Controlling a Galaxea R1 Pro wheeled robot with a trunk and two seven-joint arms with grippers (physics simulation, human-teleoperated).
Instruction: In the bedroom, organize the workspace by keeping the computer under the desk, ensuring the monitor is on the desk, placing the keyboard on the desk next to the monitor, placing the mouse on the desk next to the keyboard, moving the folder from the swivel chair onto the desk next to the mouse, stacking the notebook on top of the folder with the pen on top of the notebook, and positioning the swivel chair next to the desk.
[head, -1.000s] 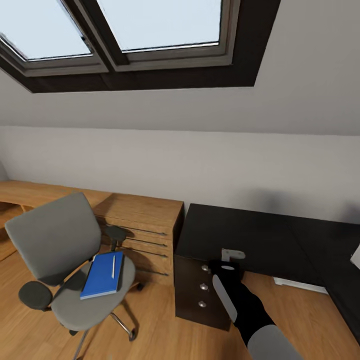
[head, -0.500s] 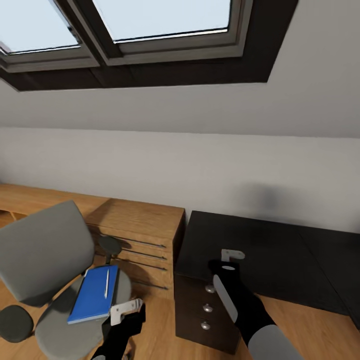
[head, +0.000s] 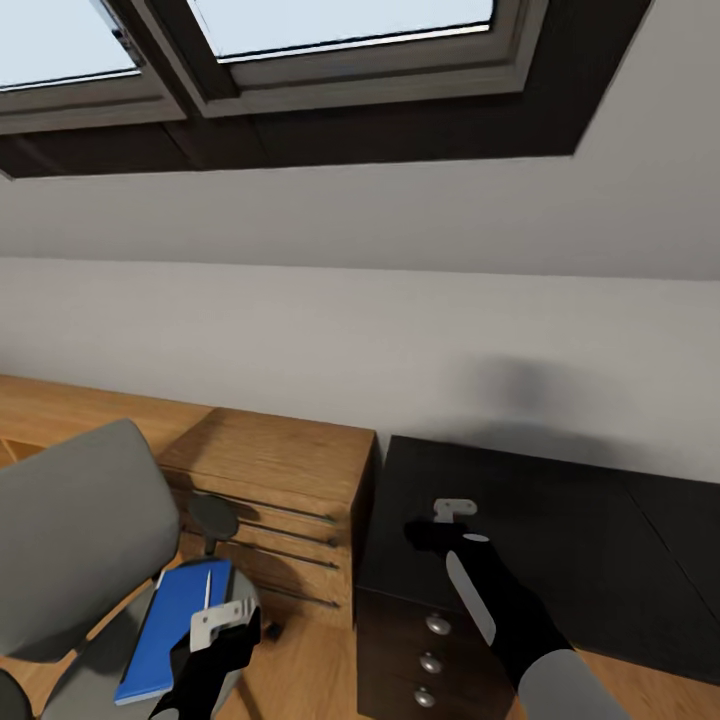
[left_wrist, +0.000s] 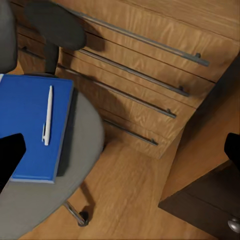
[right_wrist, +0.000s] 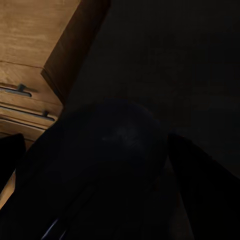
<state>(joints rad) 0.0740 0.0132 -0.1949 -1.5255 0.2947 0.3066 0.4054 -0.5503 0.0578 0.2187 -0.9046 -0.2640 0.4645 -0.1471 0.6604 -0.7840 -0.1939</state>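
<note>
On your far left sits the grey padded swivel chair (head: 70, 545), its seat turned toward you. A flat blue rectangular folder or notebook (head: 170, 625) lies on that seat with a slim white pen (head: 206, 588) resting lengthwise on its cover. In the left wrist view the blue cover (left_wrist: 32, 125) looks like one slab with a thick edge, so you cannot tell whether it is one item or two stacked. The pen (left_wrist: 47, 115) lies loose, so it will likely roll off if you tilt the stack while lifting.

Your left gripper (head: 222, 622) hangs just beside the seat's front edge, close to the blue cover but not touching it. Its dark fingertips (left_wrist: 10, 157) sit at opposite edges of the wrist picture, so the jaws stand wide apart and hold nothing. That placement suits a reach for the pen or the cover, probably your next step.

Past the chair stands the light wooden drawer unit (head: 280, 500) with long metal bar handles.

To its right is the black desk (head: 560, 530), drawers with round silver knobs under it. Your right gripper (head: 452, 512) hovers over the desk's near corner. In its wrist view a dark rounded shape (right_wrist: 120, 145) sits between the fingers. You cannot tell what it is, nor whether the jaws are clamped on it.
</note>
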